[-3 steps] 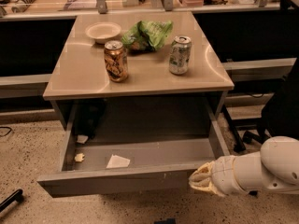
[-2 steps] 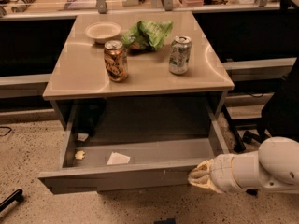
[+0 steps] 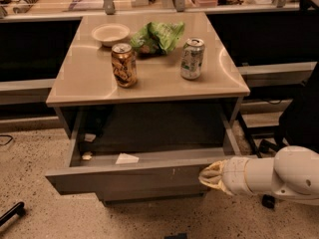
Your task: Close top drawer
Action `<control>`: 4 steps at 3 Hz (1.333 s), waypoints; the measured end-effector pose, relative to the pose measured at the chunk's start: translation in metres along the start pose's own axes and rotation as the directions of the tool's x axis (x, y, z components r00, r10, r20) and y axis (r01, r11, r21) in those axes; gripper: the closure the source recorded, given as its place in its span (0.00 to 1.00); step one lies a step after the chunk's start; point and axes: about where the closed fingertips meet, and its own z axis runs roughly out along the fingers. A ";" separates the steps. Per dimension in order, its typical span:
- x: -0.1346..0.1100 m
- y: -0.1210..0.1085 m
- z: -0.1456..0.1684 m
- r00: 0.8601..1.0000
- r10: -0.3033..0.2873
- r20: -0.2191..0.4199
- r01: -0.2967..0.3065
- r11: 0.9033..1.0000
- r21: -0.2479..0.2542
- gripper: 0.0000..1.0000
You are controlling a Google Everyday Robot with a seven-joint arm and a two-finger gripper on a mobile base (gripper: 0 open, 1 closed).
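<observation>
The top drawer (image 3: 134,179) is a wide grey metal drawer, pulled partly out from under the beige table top (image 3: 89,78). Its tall flat front faces me and carries small pale scuffs. Inside lie a white paper scrap (image 3: 126,159) and a few crumbs (image 3: 86,156) at the left. My gripper (image 3: 211,176), pale and yellowish at the tip of a white arm (image 3: 279,176) coming in from the right, touches the right end of the drawer front.
On the table top stand a brown can (image 3: 123,65), a silver-green can (image 3: 192,59), a white bowl (image 3: 110,34) and a green bag (image 3: 158,36). Dark shelving flanks the table. A black chair (image 3: 299,118) stands at the right. A black object (image 3: 12,214) lies on the speckled floor.
The drawer has slid some way back under the table. My gripper has moved with it, staying on the right end of the front.
</observation>
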 end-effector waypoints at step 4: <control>0.015 -0.083 0.047 0.998 -0.025 0.052 0.015 0.983 0.183 1.00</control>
